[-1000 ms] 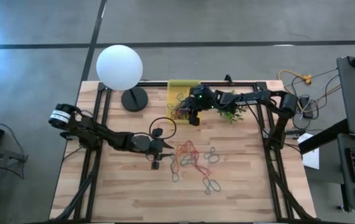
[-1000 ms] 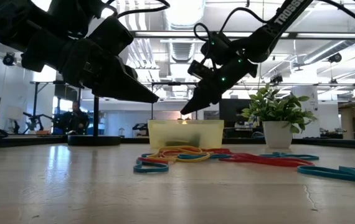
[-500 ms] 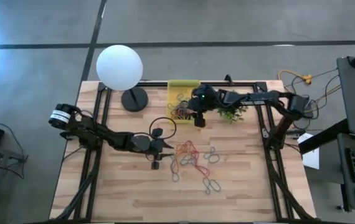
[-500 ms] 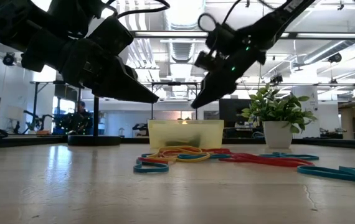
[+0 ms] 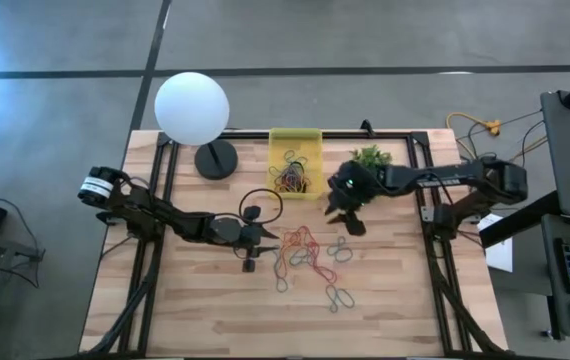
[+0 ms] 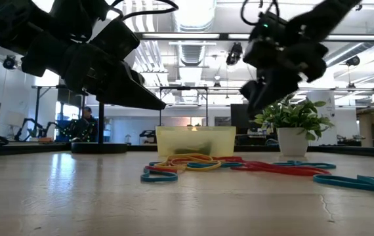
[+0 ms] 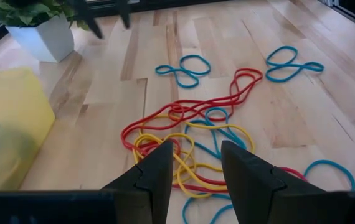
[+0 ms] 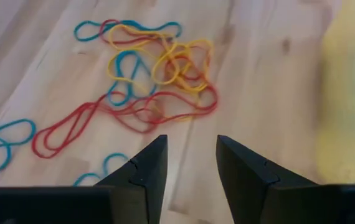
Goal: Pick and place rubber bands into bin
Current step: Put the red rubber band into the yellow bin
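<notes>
Rubber bands (image 7: 190,134) red, yellow, blue; bin (image 5: 295,140) translucent yellow; lamp (image 5: 192,108) white.

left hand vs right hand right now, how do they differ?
The left hand sits beside the rubber band pile, on the lamp side; the right hand hangs between the bin and the pile. Both arms reach in at about the same height. Both are open and empty.
</notes>
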`<state>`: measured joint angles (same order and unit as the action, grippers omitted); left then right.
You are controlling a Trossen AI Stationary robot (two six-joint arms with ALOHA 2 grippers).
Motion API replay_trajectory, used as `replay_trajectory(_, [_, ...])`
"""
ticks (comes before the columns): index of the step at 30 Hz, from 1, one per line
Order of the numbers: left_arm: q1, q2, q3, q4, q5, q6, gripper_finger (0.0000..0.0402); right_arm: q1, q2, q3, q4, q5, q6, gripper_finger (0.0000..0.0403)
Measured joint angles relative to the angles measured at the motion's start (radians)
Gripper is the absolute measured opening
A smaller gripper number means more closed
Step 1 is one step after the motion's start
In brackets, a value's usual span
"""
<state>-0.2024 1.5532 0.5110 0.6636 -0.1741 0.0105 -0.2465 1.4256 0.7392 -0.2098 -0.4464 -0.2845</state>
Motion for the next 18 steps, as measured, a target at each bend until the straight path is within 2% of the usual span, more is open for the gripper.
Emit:
replay_trajectory(6, [0.0,0.0,0.0,0.002,-0.016,0.004,0.0121,0.049,-0.008,-0.171,0.266,0.0,0.1,0.0117])
replay_trajectory(11, [0.0,0.0,0.001,0.01,-0.017,0.003,0.0121,0.075,0.015,-0.247,0.504,0.001,0.133,0.0116])
replay_trajectory(18, [0.0,0.0,0.001,0.01,-0.018,0.002,0.0121,0.111,0.037,-0.258,0.607,0.001,0.129,0.011])
